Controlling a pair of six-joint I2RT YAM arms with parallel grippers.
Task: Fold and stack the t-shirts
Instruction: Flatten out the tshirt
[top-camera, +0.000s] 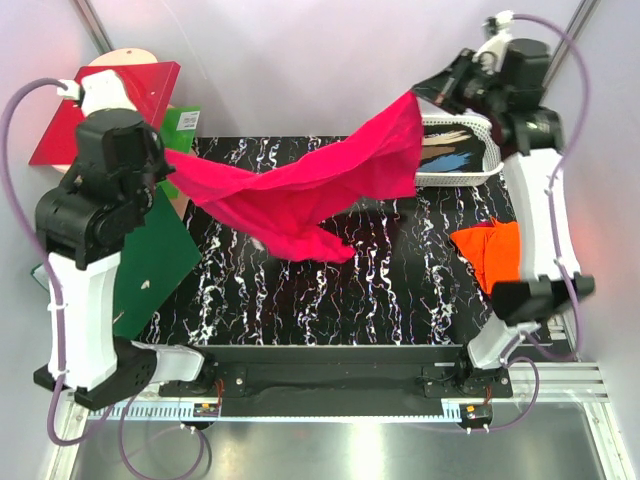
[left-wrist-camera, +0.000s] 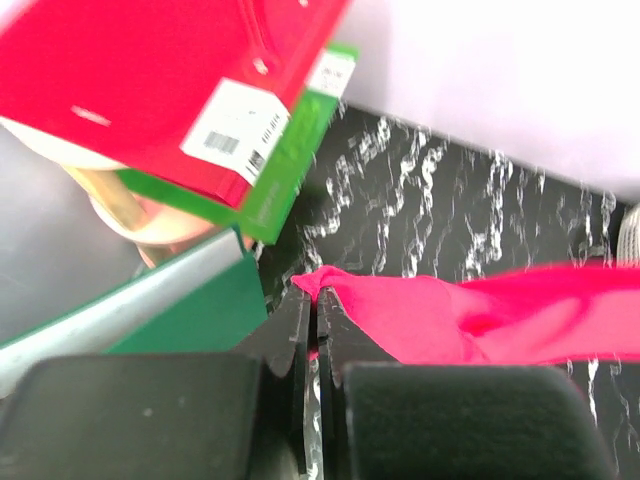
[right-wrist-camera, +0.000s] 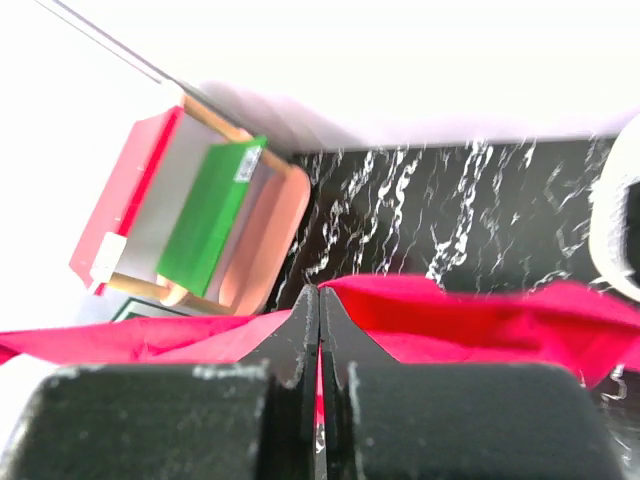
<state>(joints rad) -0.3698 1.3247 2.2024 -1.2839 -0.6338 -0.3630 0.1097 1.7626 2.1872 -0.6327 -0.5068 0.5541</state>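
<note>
A magenta-pink t-shirt (top-camera: 300, 195) hangs stretched in the air across the black marbled table (top-camera: 400, 290), its middle sagging down to the surface. My left gripper (top-camera: 165, 160) is shut on its left edge; in the left wrist view the left gripper (left-wrist-camera: 317, 300) pinches a fold of the pink t-shirt (left-wrist-camera: 480, 315). High at the back right, my right gripper (top-camera: 425, 98) is shut on the other end, and the right gripper (right-wrist-camera: 319, 295) shows pink t-shirt (right-wrist-camera: 480, 315) cloth between its jaws. An orange t-shirt (top-camera: 490, 250) lies bunched at the table's right edge, partly behind the right arm.
A red ring binder (top-camera: 110, 105) and green folders (top-camera: 150, 265) stand at the left, by a wooden holder (right-wrist-camera: 270, 215). A white basket (top-camera: 462, 150) with dark items sits at the back right. The binder (left-wrist-camera: 150, 80) fills the left wrist view's top left.
</note>
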